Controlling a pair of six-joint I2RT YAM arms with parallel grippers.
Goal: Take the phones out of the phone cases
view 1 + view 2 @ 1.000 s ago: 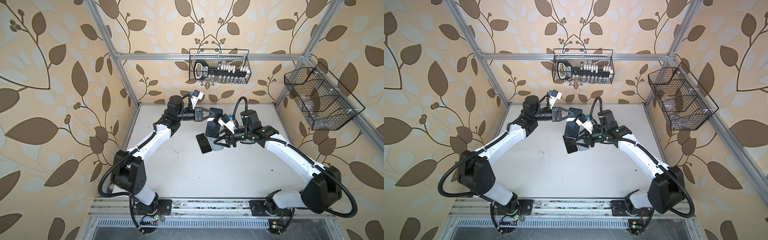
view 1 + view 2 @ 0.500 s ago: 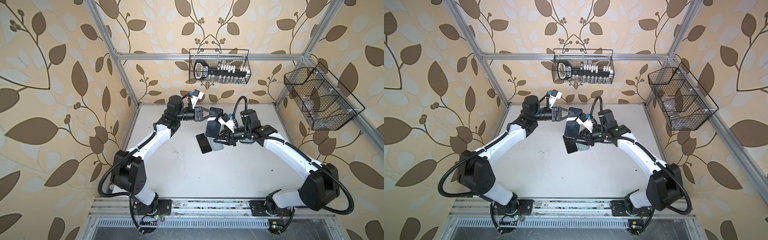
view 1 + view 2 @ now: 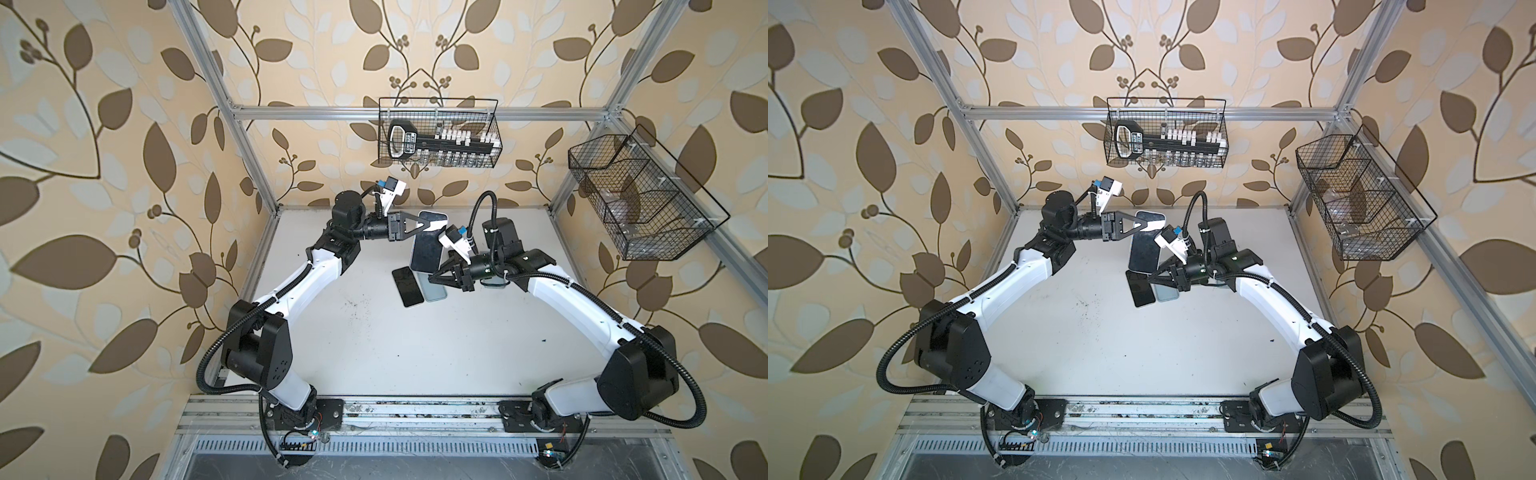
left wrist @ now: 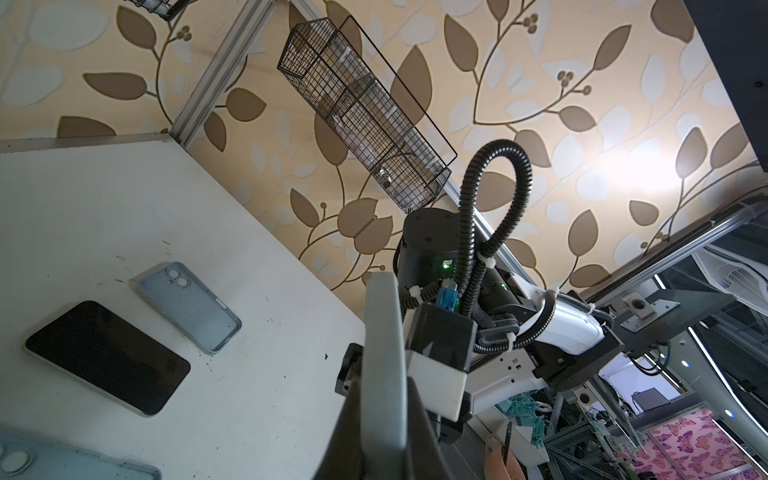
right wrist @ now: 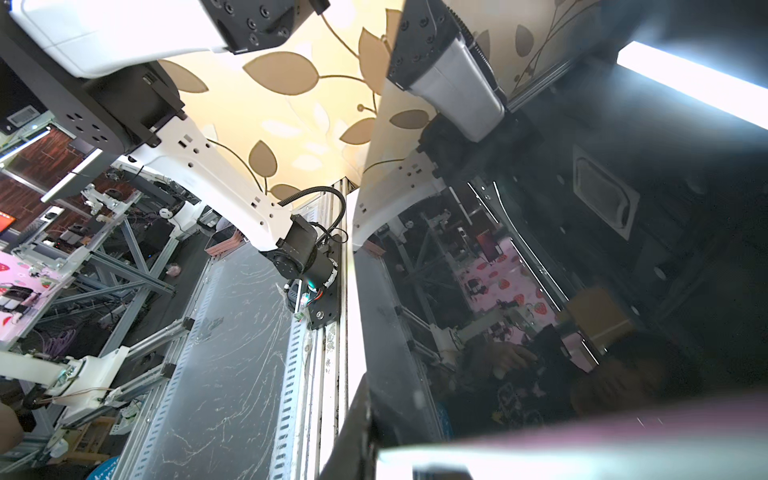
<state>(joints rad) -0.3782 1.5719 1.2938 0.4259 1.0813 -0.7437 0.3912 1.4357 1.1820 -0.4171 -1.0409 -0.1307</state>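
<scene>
The cased phone (image 3: 426, 251), lying twelve-to-six o'clock, is pinched tight at twelve by the left gripper (image 3: 433, 226), at six by the right gripper (image 3: 434, 277).

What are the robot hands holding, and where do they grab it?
The cased phone: left gripper pinches its far end, right gripper appears shut on its near end.

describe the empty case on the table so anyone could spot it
Look at the far middle of the white table. Just below the raised phone, two slabs lie side by side. The empty case is the pale blue hollow one, not the black-screened phone.
</scene>
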